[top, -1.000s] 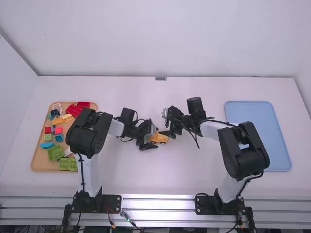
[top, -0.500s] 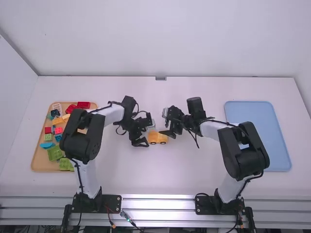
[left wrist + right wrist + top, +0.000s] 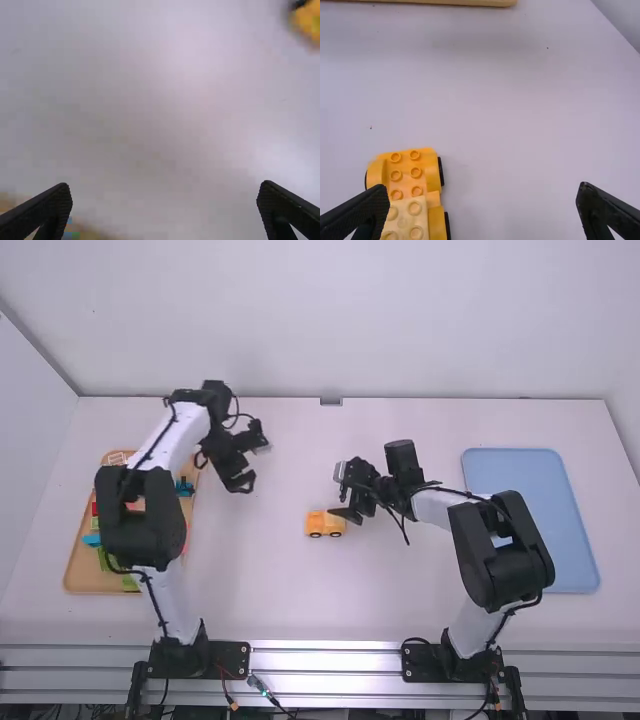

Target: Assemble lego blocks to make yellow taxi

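OK so starting closest to the camera: both arm bases sit along the metal rails at the near edge of the white surface (image 3: 400, 610). Just past those, over on the left, is the wooden tray (image 3: 85, 578) with the loose blocks, green ones (image 3: 106, 560) toward the near end and a light blue one (image 3: 92, 540) by the outer side. The left arm passes right over it and hides a good chunk of the pile. Way over on the right there's the light blue tray (image 3: 530, 540), partly behind the right arm.

The little yellow-orange taxi (image 3: 325, 524) is near the middle, upright on its dark wheels and well apart from both trays. In the right wrist view you get its studded top, plus a paler yellow block (image 3: 409, 220) on the end toward the right arm.

The right end effector (image 3: 341, 494) is right by that end, spread wide, nothing gripped. A bit farther back and well over to the left, just beside the wooden tray, is the left end effector (image 3: 254, 462), also wide open and empty. Behind everything is the plain pale wall (image 3: 330, 320).
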Robot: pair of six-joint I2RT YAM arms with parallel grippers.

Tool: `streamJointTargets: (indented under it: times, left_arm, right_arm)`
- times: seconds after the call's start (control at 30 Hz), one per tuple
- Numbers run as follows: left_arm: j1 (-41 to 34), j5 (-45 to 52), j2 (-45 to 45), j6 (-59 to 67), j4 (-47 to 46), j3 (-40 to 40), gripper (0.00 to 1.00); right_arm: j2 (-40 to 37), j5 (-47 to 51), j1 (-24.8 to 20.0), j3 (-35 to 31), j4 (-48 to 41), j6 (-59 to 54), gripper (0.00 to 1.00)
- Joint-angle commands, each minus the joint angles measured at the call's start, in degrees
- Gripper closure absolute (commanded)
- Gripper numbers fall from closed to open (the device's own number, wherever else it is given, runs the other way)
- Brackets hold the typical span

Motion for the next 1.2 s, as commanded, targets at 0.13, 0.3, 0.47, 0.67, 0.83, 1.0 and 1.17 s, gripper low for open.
streamJointTargets:
  times: [0.13,0.3,0.47,0.67,0.83,1.0,1.17]
  left_arm:
    - [14.6,-20.4,-2.5,-16.4,9.1,2.6,0.01]
    - [23.6,-21.0,-2.5,-17.4,17.3,2.6,0.01]
    - [30.5,-8.4,-2.5,-9.7,18.6,3.0,0.01]
    - [34.1,-3.3,-1.4,-2.7,13.8,7.0,0.01]
    - [33.3,-3.7,1.2,2.4,7.2,12.9,0.01]
    - [33.5,-8.0,6.0,5.0,2.0,17.7,0.01]
    - [33.3,-9.6,11.1,8.3,-2.1,20.2,0.01]
  right_arm:
    - [-0.6,0.1,0.0,0.3,1.7,0.3,0.01]
    - [-0.6,0.1,0.0,0.3,2.6,0.3,0.01]
    - [-0.6,0.0,0.0,0.3,2.8,0.3,0.01]
    - [-0.6,0.1,0.0,0.3,4.0,3.1,0.01]
    - [-0.6,0.0,0.0,0.3,7.1,8.6,0.01]
    - [-0.6,0.0,0.1,0.3,8.1,9.7,0.01]
    - [-0.6,0.0,0.1,0.3,8.3,11.0,0.01]
